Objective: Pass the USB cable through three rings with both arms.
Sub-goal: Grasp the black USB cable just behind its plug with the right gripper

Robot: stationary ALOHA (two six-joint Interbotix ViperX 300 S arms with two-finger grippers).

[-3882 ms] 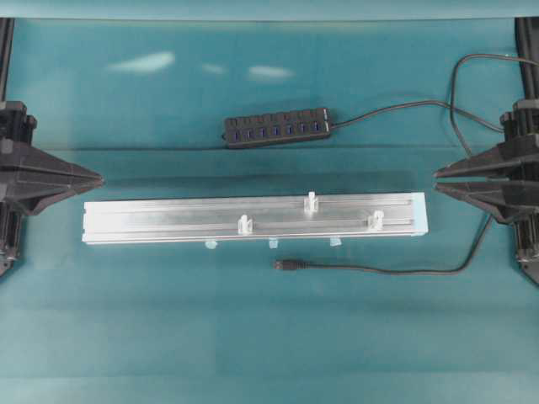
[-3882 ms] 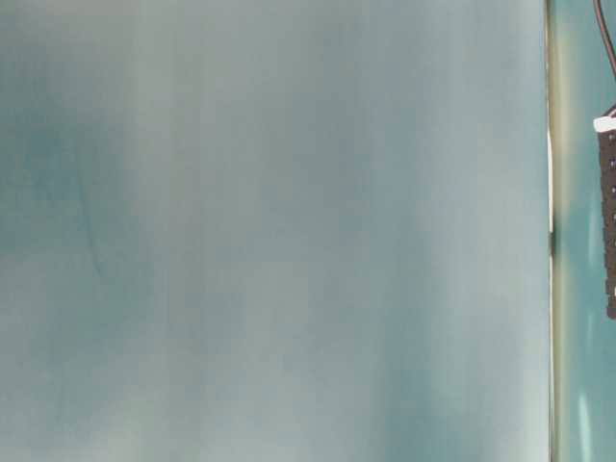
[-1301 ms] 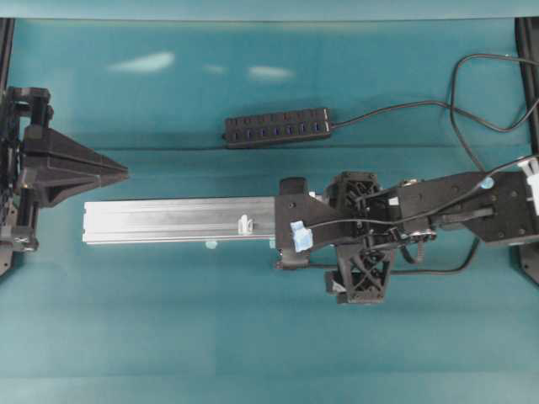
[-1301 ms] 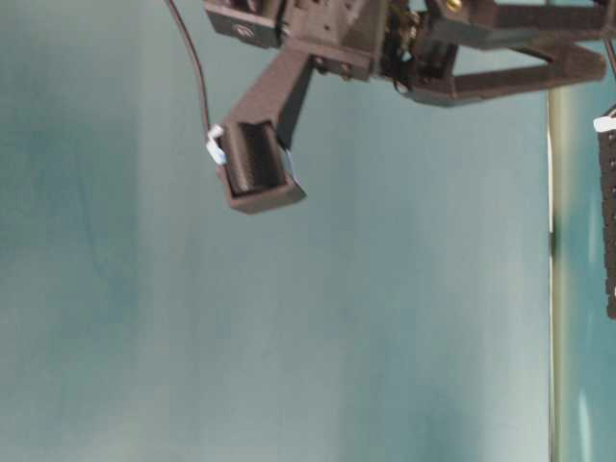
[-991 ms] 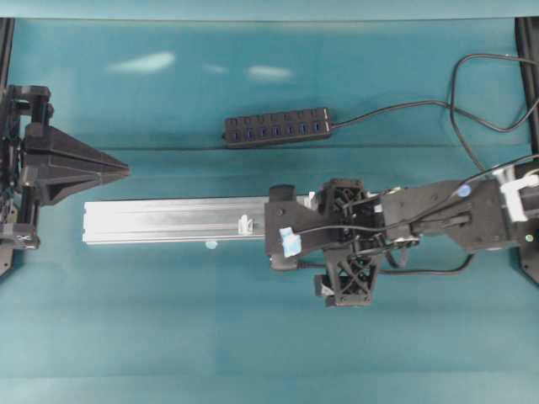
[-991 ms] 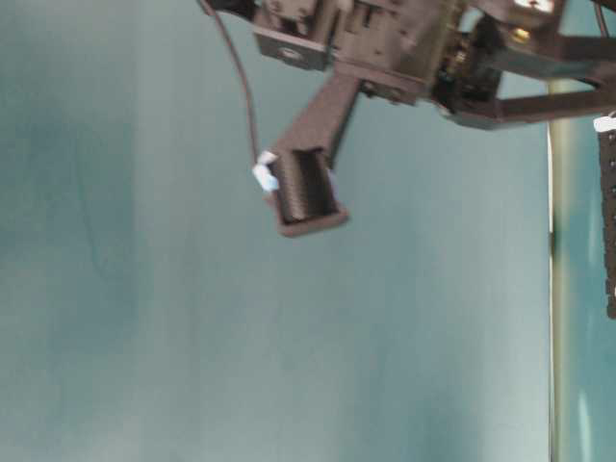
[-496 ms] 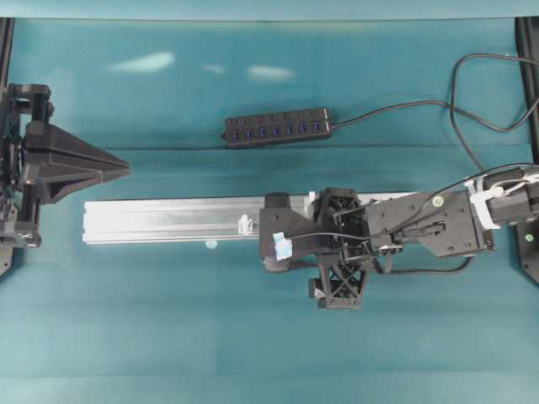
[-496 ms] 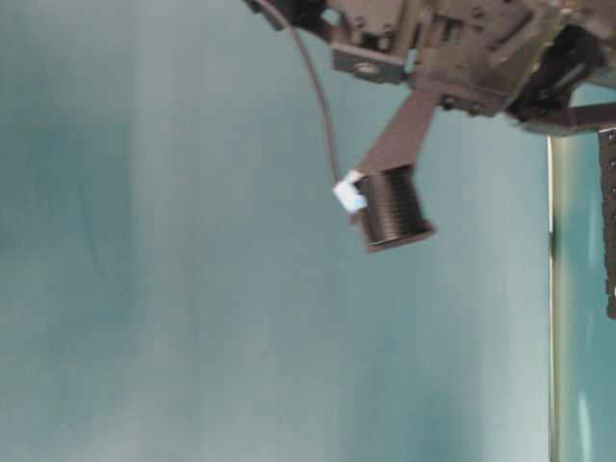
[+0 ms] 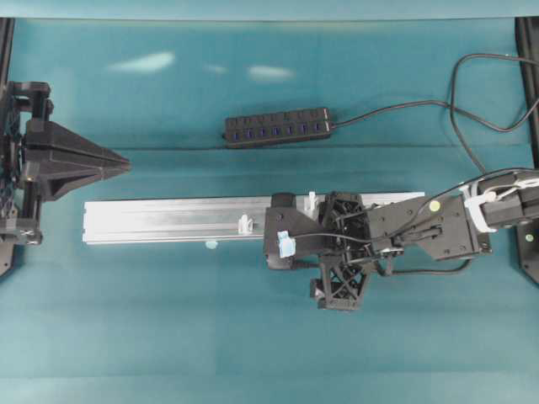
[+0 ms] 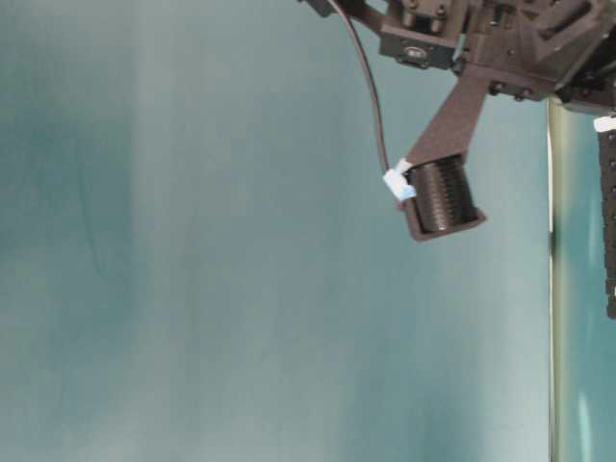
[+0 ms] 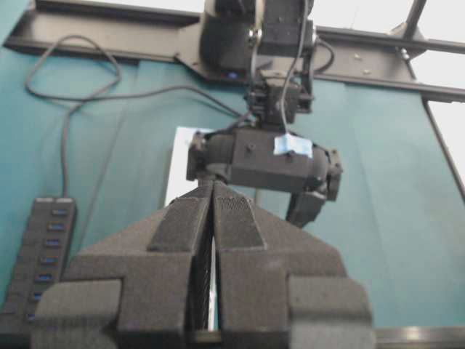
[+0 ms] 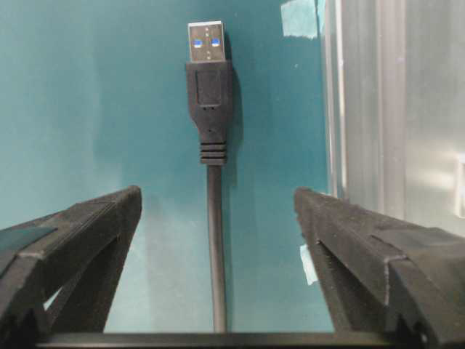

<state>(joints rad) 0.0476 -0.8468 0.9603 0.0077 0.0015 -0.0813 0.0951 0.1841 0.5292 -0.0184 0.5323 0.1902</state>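
Lowered beside the aluminium rail [image 9: 168, 220] since earlier: right gripper [image 12: 218, 218], fingers spread wide either side of the USB cable [image 12: 212, 145] lying on the mat. Farther off, left gripper [image 9: 118, 164] pressed shut, well clear of the rings [image 9: 245, 224].

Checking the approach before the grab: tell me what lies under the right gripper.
Under the open right gripper the USB cable lies on the teal table, plug pointing ahead, untouched between the jaws. The aluminium rail runs alongside. Overhead, the arm covers the cable's plug end and part of the rail.
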